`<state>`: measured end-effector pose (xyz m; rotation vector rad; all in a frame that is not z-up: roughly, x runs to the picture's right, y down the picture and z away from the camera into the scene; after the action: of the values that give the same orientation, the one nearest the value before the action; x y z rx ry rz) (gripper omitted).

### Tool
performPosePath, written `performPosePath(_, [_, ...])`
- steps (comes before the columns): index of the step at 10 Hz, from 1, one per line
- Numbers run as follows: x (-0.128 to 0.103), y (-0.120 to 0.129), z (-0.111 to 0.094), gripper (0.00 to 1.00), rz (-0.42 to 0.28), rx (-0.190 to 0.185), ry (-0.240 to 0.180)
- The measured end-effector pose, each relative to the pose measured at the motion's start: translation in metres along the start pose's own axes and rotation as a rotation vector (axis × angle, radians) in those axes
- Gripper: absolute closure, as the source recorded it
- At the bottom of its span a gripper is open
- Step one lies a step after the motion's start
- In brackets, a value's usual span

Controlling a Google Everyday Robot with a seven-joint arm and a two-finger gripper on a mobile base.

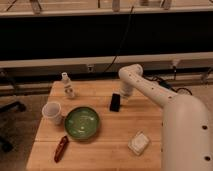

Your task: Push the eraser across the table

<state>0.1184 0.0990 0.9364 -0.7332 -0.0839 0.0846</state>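
The eraser (115,102) is a small flat black block lying on the light wooden table (120,135), just right of the green bowl's far side. My gripper (124,95) is at the end of the white arm, down at the table right beside the eraser's right edge, seemingly touching it. The arm reaches in from the lower right.
A green bowl (82,122) sits left of centre. A white cup (52,112) stands to its left. A small clear bottle (68,86) stands at the back left. A dark red elongated object (61,148) lies at the front left. A whitish square block (138,142) lies at the front right.
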Motion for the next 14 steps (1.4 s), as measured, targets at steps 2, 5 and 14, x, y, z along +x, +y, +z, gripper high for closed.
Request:
performPosePath(2, [-0.009,0.003,0.0,1.0,-0.029,-0.003,-0.008])
performPosePath(5, [-0.023,0.005,0.0,1.0,-0.068,-0.007,-0.016])
performPosePath(14, [-0.07,0.0,0.008,1.0,-0.196,-0.015,-0.026])
